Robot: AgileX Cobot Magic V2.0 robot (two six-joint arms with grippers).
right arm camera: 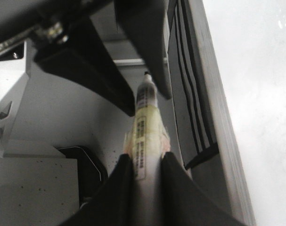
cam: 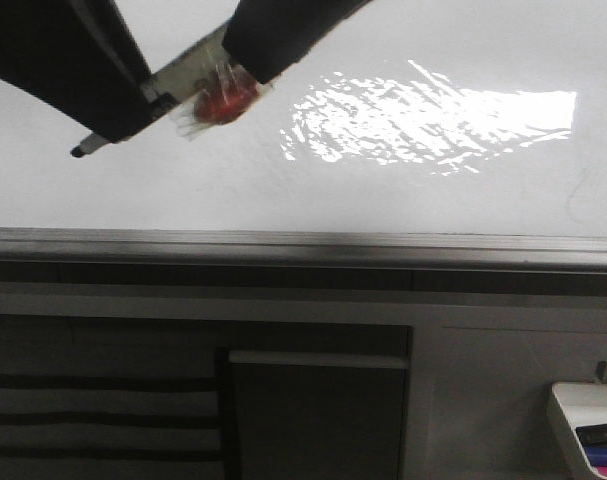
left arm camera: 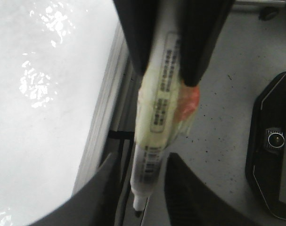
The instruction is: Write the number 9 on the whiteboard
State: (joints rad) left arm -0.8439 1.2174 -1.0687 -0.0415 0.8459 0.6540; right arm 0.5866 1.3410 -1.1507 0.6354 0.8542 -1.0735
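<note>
Your right gripper (right arm camera: pixel 145 157) is clamped on the marker (left arm camera: pixel 157 108) around its taped middle, just behind the orange blob. That grip leaves the nib end free to pass to the other arm. Your left gripper (left arm camera: pixel 143 160) sits around that nib end with its fingers apart, a sliver of gap showing on each side. I read this as a handover or a re-grip, not writing. From the front, the marker lies slanted in front of the upper left of the whiteboard (cam: pixel 183 190) with its dark nib poking out past the left arm. I can't tell whether it is touching the surface. The nib looks uncapped. No 9 shows anywhere on the board yet. There is only a faint grey smudge far right and a glare patch (cam: pixel 433 120) across the middle, so the stroke has to be made from scratch. In your way are mostly your own arms, which crowd the same corner and hide the board behind them. The grey edge strip (cam: pixel 303 240) runs along the board's lower side, close beside the marker in the wrist views, so watch it as you swing the nib in. A tray (cam: pixel 573 420) of spare markers sits low right, well apart.
</note>
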